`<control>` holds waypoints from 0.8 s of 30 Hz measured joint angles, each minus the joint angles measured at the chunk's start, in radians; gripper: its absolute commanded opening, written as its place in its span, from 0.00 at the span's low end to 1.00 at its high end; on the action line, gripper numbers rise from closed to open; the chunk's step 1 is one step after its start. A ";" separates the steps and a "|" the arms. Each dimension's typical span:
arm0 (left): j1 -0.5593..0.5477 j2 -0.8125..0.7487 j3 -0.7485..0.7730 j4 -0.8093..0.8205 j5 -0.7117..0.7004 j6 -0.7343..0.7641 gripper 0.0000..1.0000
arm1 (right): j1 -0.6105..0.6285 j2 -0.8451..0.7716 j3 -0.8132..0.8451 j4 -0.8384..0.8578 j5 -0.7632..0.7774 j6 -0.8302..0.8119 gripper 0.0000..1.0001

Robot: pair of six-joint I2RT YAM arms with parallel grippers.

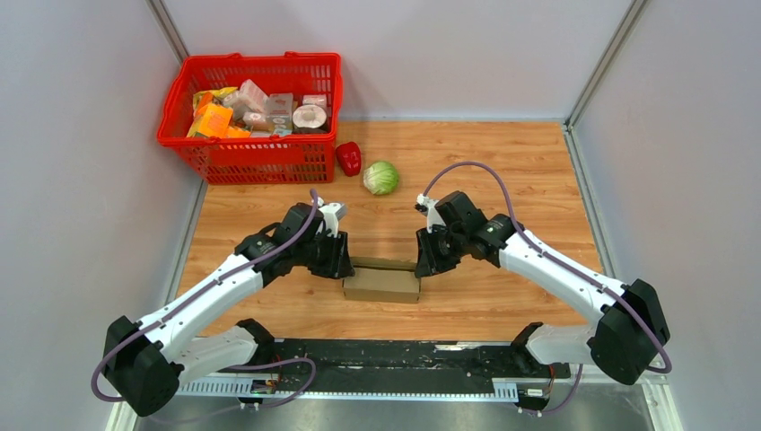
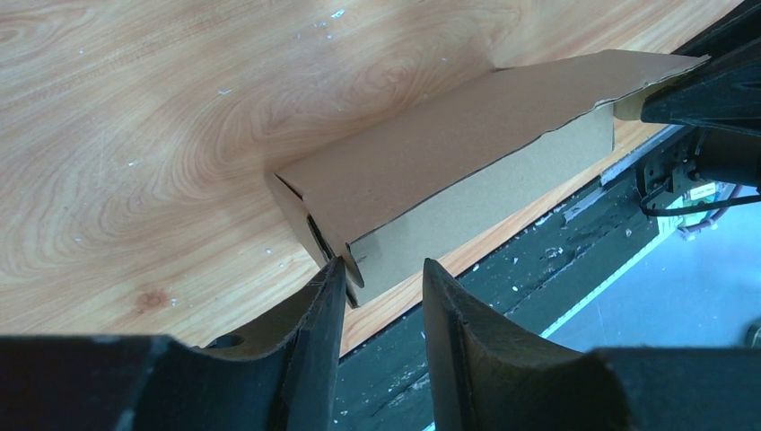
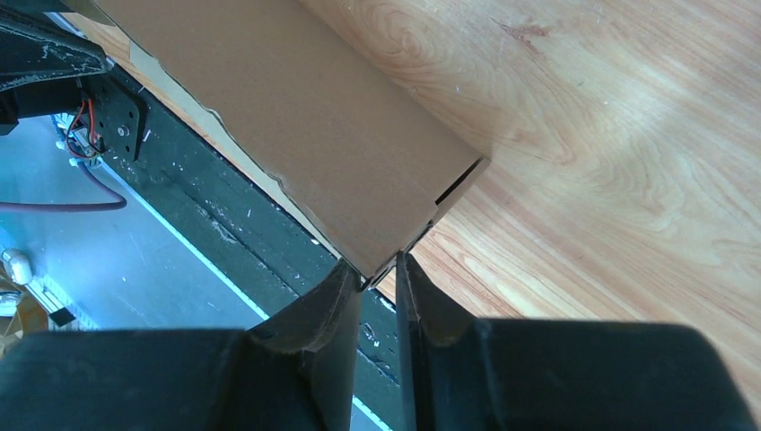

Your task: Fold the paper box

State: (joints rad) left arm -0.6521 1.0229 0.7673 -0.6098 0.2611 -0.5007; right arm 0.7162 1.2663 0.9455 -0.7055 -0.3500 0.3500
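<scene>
Wooden table (image 1: 538,180) filled the middle of the overhead frame; the red mesh basket (image 1: 179,117) sat at upper left, packed with small printed packages. Both arms reached inward to lower centre, and there it was, the paper box (image 1: 381,283), standing folded into shape near the table's near edge; its long axis ran straight left to right across the frame, one end aimed at each arm. In the left wrist view it stretched from lower centre up to the upper right, a flap raised along its top edge. The left gripper (image 2: 381,268) stood at the box's left end, jaws spread, the end corner sitting between them and brushing one finger; nothing clamped. The right gripper (image 3: 378,265) was at the opposite end, jaws drawn narrow and pinching the box's corner edge. Cabbage (image 1: 380,177) lay above centre, well apart from the box; a red pepper (image 1: 348,158) just beside it, next to the basket.
</scene>
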 measured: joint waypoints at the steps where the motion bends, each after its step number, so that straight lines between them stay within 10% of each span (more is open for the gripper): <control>1: 0.000 0.000 0.000 0.000 -0.001 0.000 0.43 | 0.000 0.002 0.000 0.000 0.000 0.003 0.22; 20: -0.019 -0.040 -0.064 -0.008 -0.066 -0.014 0.26 | 0.036 -0.010 -0.055 0.098 0.063 0.002 0.09; 24: -0.037 -0.048 -0.068 -0.008 -0.101 -0.018 0.23 | 0.049 -0.020 -0.064 0.112 0.102 0.009 0.38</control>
State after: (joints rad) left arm -0.6891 0.9745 0.6991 -0.6174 0.1600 -0.5186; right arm 0.7650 1.2461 0.8814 -0.5938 -0.2478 0.3592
